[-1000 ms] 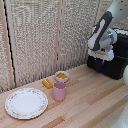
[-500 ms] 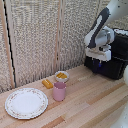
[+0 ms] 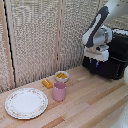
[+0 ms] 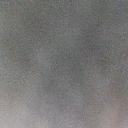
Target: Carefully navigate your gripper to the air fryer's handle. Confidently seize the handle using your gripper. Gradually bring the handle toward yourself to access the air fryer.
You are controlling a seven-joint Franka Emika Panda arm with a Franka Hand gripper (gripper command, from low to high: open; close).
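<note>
Here the claw [image 3: 97,62] hangs at the front face of the air fryer [image 3: 114,54], which stands on the bench [image 3: 85,107] at the exterior view's right, close to the slatted wall. The white hand is at the spot where the handle should jut from the drawer panel; the handle itself can only dimly be made out, but the fingers are already pinching it. The wrist view is a uniform grey blur and settles nothing.

In my judgement the step in hand is the pull on the gripped handle; the drawer looks unopened. The next move calls for the fingers to stay closed firmly on the bar and go on with a slow, straight pull away from the fryer's body so the appliance does not slide along with it.

The pink cup [image 3: 59,91], a small bowl [image 3: 62,76] and a plate [image 3: 26,102] sit close together, toward the exterior view's left.
</note>
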